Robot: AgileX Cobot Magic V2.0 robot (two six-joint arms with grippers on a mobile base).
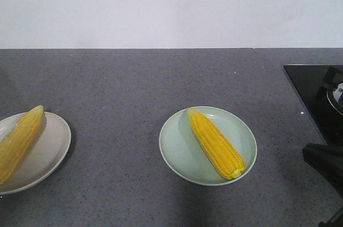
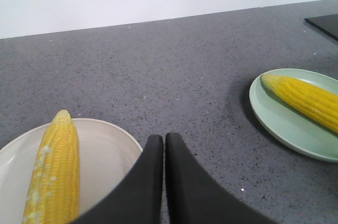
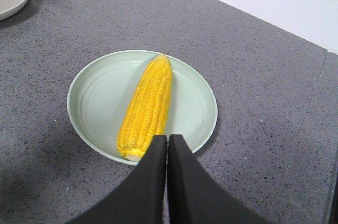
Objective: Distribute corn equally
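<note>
1. Your right pincer [image 3: 167,138] is pressed together, empty, above the worktop to the right of the green plate [image 3: 95,84].
2. Your left pincer [image 2: 164,138] is likewise closed beside the white plate [image 2: 103,150].
3. One corn cob [image 1: 215,142] lies on the green plate, another cob [image 1: 19,141] on the white one; the plates sit well apart on the grey worktop [image 1: 118,88].

Looked like a kitchen. Had a speckled dark grey stone countertop [image 1: 134,88] running back to a plain white wall [image 1: 161,2]. Had a glossy black cooktop [image 1: 316,96] set flush into that countertop at its right end, with part of a metal pot [image 1: 336,96] on the glass. Held tableware and food left of the cooktop: a pale green plate [image 1: 179,149] and a cream plate [image 1: 51,149], each with a cob of corn [image 1: 215,142].
</note>
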